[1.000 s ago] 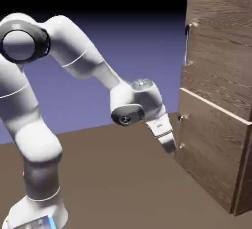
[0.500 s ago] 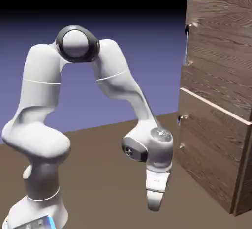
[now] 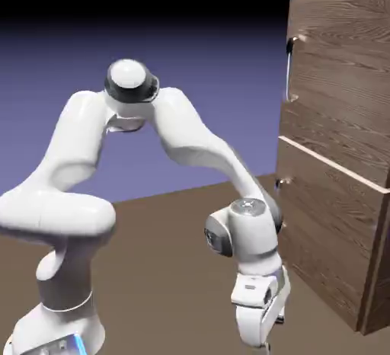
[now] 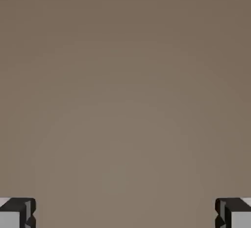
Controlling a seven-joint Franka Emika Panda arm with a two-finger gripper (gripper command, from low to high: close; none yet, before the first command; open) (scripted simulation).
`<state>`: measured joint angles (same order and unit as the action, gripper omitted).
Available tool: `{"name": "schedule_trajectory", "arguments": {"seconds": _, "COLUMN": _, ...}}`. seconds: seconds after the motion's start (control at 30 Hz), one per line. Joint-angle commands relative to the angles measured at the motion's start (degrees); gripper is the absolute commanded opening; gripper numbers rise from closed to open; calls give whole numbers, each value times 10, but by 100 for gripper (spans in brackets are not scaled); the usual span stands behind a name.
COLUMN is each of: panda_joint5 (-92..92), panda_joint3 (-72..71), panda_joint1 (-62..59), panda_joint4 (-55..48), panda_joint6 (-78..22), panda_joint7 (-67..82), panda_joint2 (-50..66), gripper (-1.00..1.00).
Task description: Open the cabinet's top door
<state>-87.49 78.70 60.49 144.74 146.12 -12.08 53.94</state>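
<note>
Claw (image 4: 125,215) wide open, empty, prob. pointing down at table (image 3: 167,270), below top door (image 3: 343,71).

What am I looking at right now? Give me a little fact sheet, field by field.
scene: simulated white arm on a brown table
cabinet: dark wood grain, at the exterior view's right
top door: shut, silver bar handle at its left edge
gripper: low, pointing down at the table, far below that handle
fingers: wide apart, nothing between them
hand view: only plain table surface
</note>
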Motion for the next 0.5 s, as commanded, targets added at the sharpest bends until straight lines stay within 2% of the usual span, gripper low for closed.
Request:
{"name": "schedule_trajectory", "arguments": {"seconds": 0.0, "panda_joint5": -21, "panda_joint3": 19, "panda_joint1": 14, "panda_joint4": -4, "panda_joint6": -7, "panda_joint7": 7, "panda_joint2": 21, "gripper": 0}}
{"name": "schedule_trajectory", "arguments": {"seconds": 0.47, "panda_joint5": -315, "panda_joint3": 283, "panda_joint1": 215, "panda_joint4": -58, "panda_joint6": -100, "panda_joint7": 109, "panda_joint2": 312, "gripper": 0}}
